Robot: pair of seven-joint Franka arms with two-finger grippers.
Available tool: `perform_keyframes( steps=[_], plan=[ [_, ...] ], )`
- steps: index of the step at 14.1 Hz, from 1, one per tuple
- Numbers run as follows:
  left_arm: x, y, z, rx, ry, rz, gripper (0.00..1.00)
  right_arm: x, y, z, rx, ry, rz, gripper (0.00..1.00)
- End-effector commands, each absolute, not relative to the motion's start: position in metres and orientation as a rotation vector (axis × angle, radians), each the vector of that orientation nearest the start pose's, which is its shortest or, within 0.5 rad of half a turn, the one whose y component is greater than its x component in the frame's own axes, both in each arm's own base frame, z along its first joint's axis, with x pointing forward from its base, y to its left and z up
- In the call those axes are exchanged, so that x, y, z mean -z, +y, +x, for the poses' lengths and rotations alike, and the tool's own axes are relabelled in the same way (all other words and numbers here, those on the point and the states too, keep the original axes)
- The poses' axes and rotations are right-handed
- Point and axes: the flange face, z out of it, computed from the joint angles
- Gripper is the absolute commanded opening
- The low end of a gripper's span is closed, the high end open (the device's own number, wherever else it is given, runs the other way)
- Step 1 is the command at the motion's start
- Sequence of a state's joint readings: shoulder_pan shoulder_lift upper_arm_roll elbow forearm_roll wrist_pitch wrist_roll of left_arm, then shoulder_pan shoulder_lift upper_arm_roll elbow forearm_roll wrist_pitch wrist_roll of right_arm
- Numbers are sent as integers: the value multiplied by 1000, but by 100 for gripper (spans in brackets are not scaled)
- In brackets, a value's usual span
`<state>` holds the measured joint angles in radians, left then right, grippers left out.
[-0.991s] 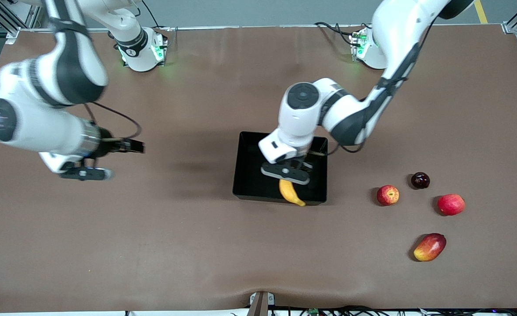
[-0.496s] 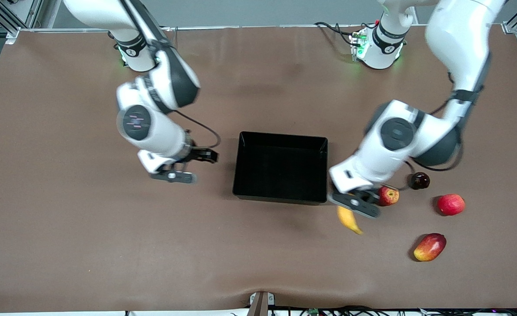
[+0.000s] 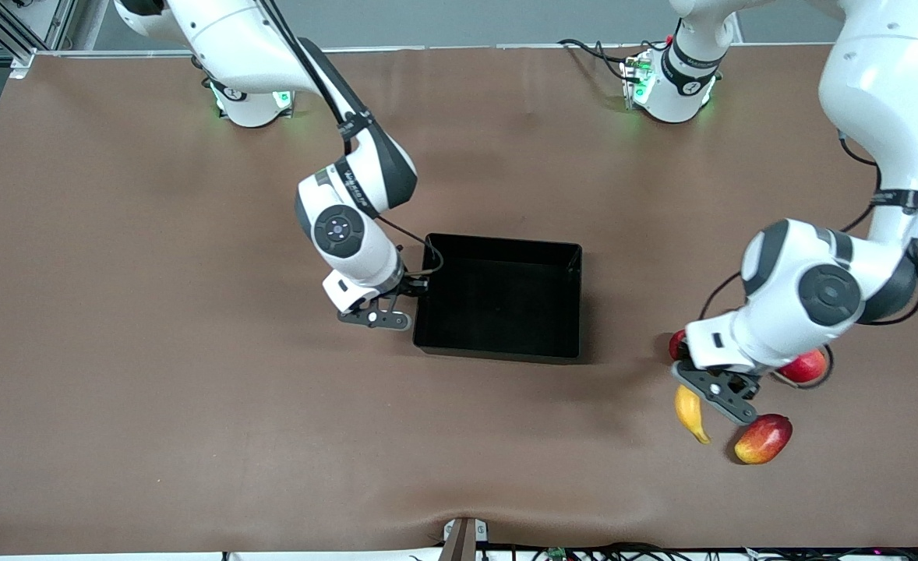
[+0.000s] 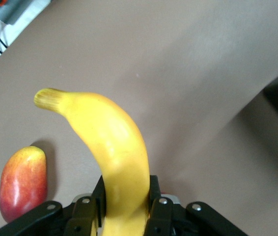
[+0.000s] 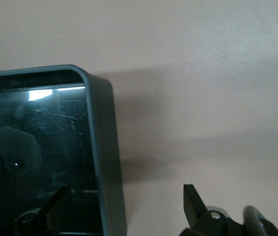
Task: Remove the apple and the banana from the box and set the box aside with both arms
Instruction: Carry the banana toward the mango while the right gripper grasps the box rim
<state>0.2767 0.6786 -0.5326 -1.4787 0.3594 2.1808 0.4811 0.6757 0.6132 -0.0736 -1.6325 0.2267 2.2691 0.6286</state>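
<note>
My left gripper is shut on the yellow banana and holds it above the table beside the mango, at the left arm's end. In the left wrist view the banana sticks out from between the fingers of the left gripper. The small red apple shows only as a sliver under the left arm. The black box stands mid-table and is empty. My right gripper is open at the box's wall toward the right arm's end. In the right wrist view its jaws straddle that wall, one inside, one outside.
The red-yellow mango lies just beside the banana, also in the left wrist view. The plainer red fruit is partly covered by the left arm. Open brown table lies nearer the camera and toward the right arm's end.
My left gripper has carried the banana from over the box out toward the left arm's end, next to the mango. My right arm has swung in to the box's wall.
</note>
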Motion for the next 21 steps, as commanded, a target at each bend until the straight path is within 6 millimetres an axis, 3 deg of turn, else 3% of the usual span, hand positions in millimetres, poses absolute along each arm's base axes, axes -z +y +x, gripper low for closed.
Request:
perform_keyframes(
  steps=[1,2,4,5,10,12,15,17,18,19,20,21],
  plan=[
    [-305,-71,728,197,1368,-2867,0,-256,410,567,-46,269,-2988,98],
    [-295,-63,728,182,1378,-2868,0,-251,418,562,-45,248,-2992,75],
    [-279,-38,731,175,1325,-2880,0,-237,434,552,-28,274,-2990,17],
    [-271,-33,732,171,1311,-2886,0,-236,434,552,-28,318,-2986,0],
    [-230,-20,731,141,1262,-2930,0,-244,425,558,-31,317,-2991,0],
    [-217,-18,729,122,1262,-2940,0,-251,414,563,-110,337,-3022,0],
    [-203,2,727,84,1234,-2935,0,-299,379,583,-183,389,-3015,0],
    [-196,1,726,72,1239,-2938,0,-337,347,596,-244,435,-3009,0],
    [-193,1,726,72,1250,-2936,8,-354,322,605,-269,430,-3004,0],
    [-190,1,727,91,1246,-2938,40,-371,299,611,-288,393,-3000,0],
    [-190,1,727,107,1235,-2944,99,-385,275,616,-307,405,-2994,0],
    [-191,3,728,116,1225,-2946,100,-393,252,620,-333,448,-2993,0]
  ],
)
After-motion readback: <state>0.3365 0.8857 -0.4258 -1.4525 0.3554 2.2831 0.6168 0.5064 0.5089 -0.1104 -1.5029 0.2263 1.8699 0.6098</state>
